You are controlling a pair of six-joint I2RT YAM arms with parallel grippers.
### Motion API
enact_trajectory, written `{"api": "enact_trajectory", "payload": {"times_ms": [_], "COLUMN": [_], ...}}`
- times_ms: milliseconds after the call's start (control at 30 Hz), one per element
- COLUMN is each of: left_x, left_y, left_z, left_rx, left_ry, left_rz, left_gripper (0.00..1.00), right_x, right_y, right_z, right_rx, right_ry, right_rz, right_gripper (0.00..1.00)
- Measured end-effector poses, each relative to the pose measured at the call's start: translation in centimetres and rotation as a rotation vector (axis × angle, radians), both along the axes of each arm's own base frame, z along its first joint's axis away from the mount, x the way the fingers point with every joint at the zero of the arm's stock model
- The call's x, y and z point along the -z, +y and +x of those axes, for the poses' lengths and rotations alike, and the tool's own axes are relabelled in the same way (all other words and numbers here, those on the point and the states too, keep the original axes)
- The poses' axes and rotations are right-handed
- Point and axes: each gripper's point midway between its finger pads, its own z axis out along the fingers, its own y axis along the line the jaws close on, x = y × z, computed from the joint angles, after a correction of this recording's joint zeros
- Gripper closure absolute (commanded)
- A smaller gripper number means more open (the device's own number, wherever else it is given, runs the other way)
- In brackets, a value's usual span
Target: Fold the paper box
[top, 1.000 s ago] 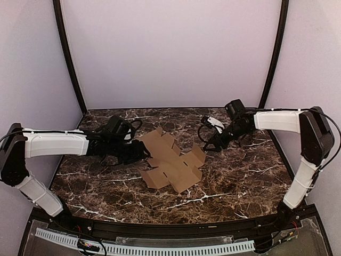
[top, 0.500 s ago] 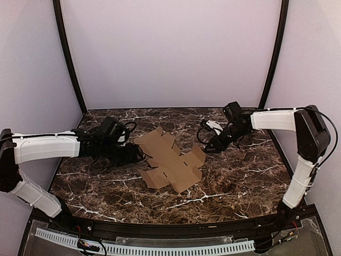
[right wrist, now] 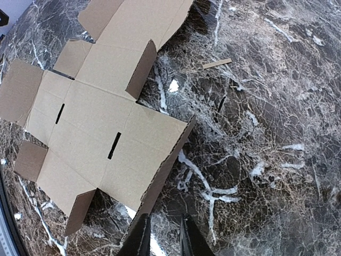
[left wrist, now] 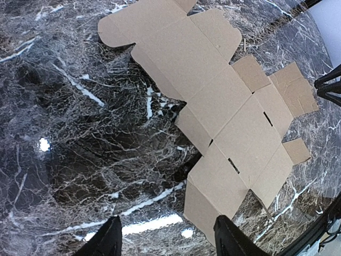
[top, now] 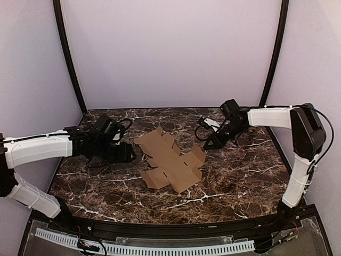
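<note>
The paper box (top: 171, 159) is a flat brown die-cut sheet lying on the dark marble table (top: 234, 176), some flaps slightly raised. My left gripper (top: 129, 153) is just left of the sheet, apart from it. In the left wrist view it (left wrist: 169, 241) is wide open and empty, with the sheet (left wrist: 224, 106) ahead and one corner near the right finger (left wrist: 234, 241). My right gripper (top: 208, 145) hovers just right of the sheet's right flap. In the right wrist view it (right wrist: 164, 237) has its jaws a narrow gap apart with nothing between them, beside the sheet's edge (right wrist: 106, 133).
A small pale cardboard sliver (right wrist: 217, 63) lies on the table right of the sheet. Pale walls and two black posts (top: 69, 58) enclose the back and sides. A black rail (top: 176, 226) runs along the near edge.
My left arm has drawn back to the left, away from the sheet. My right gripper has pulled slightly back from the right flap. The sheet has not moved.
</note>
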Motion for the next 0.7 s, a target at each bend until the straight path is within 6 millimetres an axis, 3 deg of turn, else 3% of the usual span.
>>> {"api": "enact_trajectory", "payload": {"times_ms": [200,333,467,567,700], "left_x": [-0.7,-0.5,-0.3,0.6,3.4], "left_y": [1.0,1.3,1.1,0.6,-0.3], "left_z": [0.1,-0.1,-0.2,-0.5,-1.6], "left_rx": [0.000,0.005,0.015,0.030,0.057], "left_ry": [-0.036,-0.031,-0.024,0.003,0.090], "left_rz": [0.048,0.065,0.061,0.041,0.011], "left_gripper": [0.39,0.39,0.39,0.40,0.40], "right_x": [0.1,0.1,0.2,0.2,0.2], "right_y": [0.0,0.0,0.0,0.1,0.1], "right_z": [-0.1,-0.2,-0.3,-0.4,-0.4], "right_rx": [-0.002,0.000,0.001,0.004,0.005], "right_ry": [0.007,0.014,0.020,0.025,0.027], "right_rz": [-0.005,-0.007,-0.011,-0.011,-0.011], "right_gripper": [0.85,0.65,0.56,0.55,0.58]}}
